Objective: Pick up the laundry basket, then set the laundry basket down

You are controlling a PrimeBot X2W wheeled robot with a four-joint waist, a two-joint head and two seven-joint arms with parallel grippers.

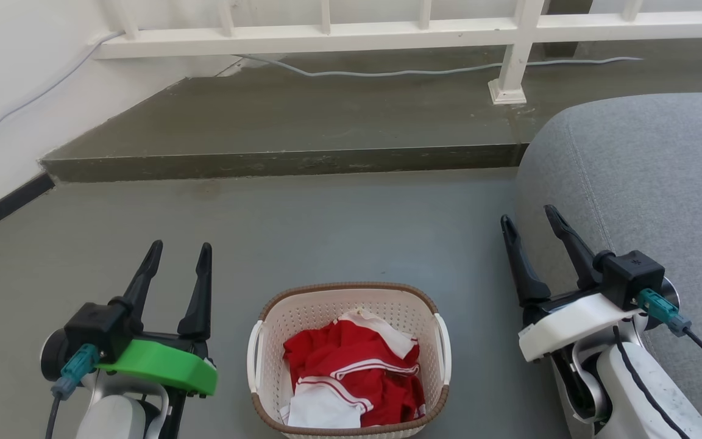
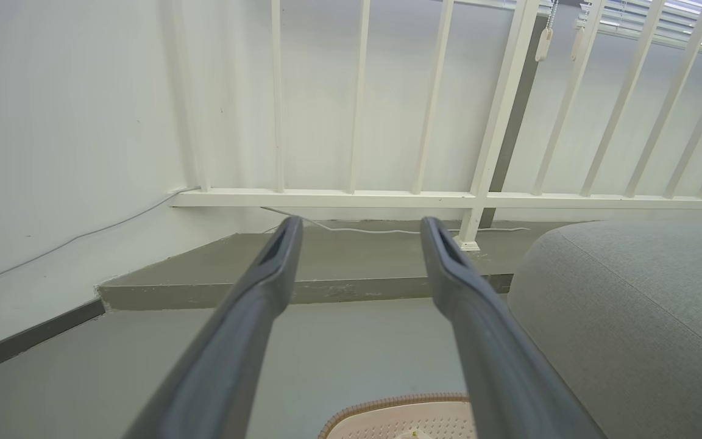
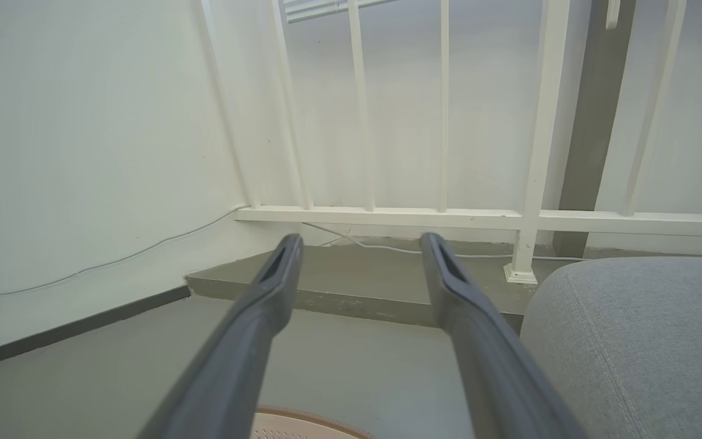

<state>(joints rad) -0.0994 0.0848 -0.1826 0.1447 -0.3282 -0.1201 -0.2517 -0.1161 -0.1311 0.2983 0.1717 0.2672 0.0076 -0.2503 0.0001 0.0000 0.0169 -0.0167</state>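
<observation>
The laundry basket (image 1: 302,320), cream-white and perforated with a brown woven rim, stands on the grey floor at the bottom middle of the head view, holding red and white clothes (image 1: 351,372). My left gripper (image 1: 179,250) hovers open to its left, fingers apart and empty. To the basket's right my right gripper (image 1: 531,218) is open too, holding nothing. Both sit clear of the white side handles. A slice of the basket rim shows at the bottom of the left wrist view (image 2: 387,403) and the right wrist view (image 3: 320,419), below the open left gripper (image 2: 360,227) and right gripper (image 3: 360,242).
A grey sofa (image 1: 643,171) fills the right side, close behind my right gripper. A raised dark step (image 1: 290,161) runs across ahead, with a white railing (image 1: 387,30) and a cable (image 1: 424,72) on it. A white wall (image 1: 10,91) closes the left.
</observation>
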